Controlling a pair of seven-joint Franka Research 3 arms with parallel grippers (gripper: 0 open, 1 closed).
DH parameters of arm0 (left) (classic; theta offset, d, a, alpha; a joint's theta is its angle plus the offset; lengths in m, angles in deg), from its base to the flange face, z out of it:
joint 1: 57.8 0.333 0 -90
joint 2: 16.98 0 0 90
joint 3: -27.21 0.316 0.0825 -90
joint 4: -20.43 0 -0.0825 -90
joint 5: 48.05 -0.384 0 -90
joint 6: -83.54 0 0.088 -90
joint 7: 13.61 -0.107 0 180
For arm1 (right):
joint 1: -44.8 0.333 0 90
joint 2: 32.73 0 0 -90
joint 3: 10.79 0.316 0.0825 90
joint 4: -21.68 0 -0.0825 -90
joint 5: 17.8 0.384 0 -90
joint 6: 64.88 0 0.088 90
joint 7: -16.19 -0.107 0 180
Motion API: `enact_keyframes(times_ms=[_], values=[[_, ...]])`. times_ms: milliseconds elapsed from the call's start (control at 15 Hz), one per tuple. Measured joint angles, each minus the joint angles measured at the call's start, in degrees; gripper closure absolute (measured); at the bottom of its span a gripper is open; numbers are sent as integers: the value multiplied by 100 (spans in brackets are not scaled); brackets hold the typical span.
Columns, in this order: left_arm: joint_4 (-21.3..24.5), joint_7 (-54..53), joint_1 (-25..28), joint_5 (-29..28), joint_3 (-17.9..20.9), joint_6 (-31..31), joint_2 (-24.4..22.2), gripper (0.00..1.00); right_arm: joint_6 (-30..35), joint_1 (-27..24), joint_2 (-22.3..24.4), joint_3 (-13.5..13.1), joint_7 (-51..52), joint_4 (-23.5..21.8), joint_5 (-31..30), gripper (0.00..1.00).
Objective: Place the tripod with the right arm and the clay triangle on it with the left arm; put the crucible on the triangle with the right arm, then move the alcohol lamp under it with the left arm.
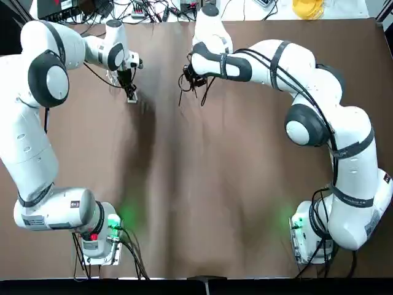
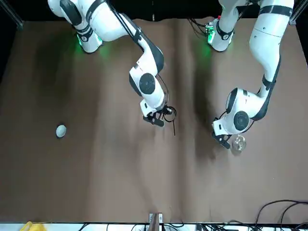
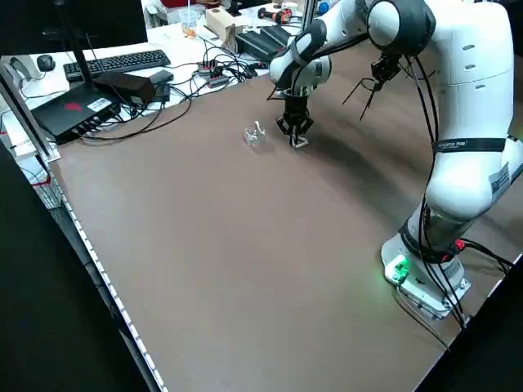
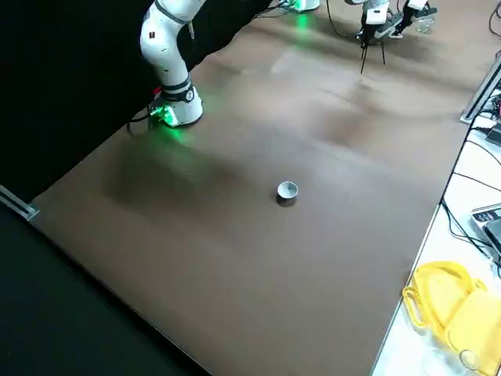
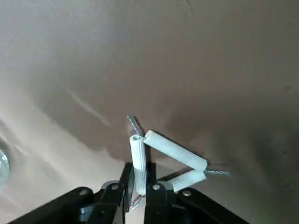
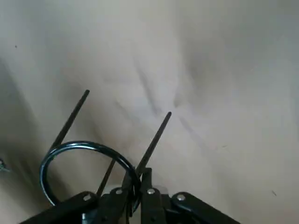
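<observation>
Upper middle of the top view, the right gripper (image 1: pixel 195 80) pinches the tripod (image 6: pixel 88 158) by its thin black ring, three spindly legs pointing down. Upper left, the left gripper (image 1: pixel 130 92) clamps one white tube of the clay triangle (image 5: pixel 163 156).

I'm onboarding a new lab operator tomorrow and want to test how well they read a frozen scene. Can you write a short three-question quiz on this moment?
1. True or false: the right gripper is shut on the ring of the tripod, legs pointing away from it.
2. What is the left gripper holding?
A. the alcohol lamp
B. the clay triangle
C. the crucible
3. Fill in: the crucible sits alone on the brown table, far out on the robot's ____ side.

Key: 1 true. 2 B; the lamp stands on the table beside that gripper. 3 right.
</observation>
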Motion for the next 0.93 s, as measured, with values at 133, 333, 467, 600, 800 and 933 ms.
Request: enact_keyframes(times_ms=[133, 333, 467, 600, 800, 933], values=[[-2, 0, 3, 0, 1, 3, 6, 82, -14, 0, -56, -4, -14, 1, 0, 92], [-1, 0, 3, 0, -1, 3, 4, 88, -15, 0, -80, -7, -19, 2, 0, 92], [-2, 41, 3, 0, -1, 3, 3, 87, -15, 0, -80, -8, -19, 5, 0, 92], [-39, 213, 4, 0, -10, 14, 3, 87, -17, 0, -79, -11, -17, 12, 0, 88], [-198, 772, 3, 17, -138, -77, -156, 87, -16, 0, -79, -13, -15, 25, 0, 74], [-318, 1039, 3, 213, -181, -386, -372, 87, -16, -1, -79, -23, -15, 47, 0, 58]])
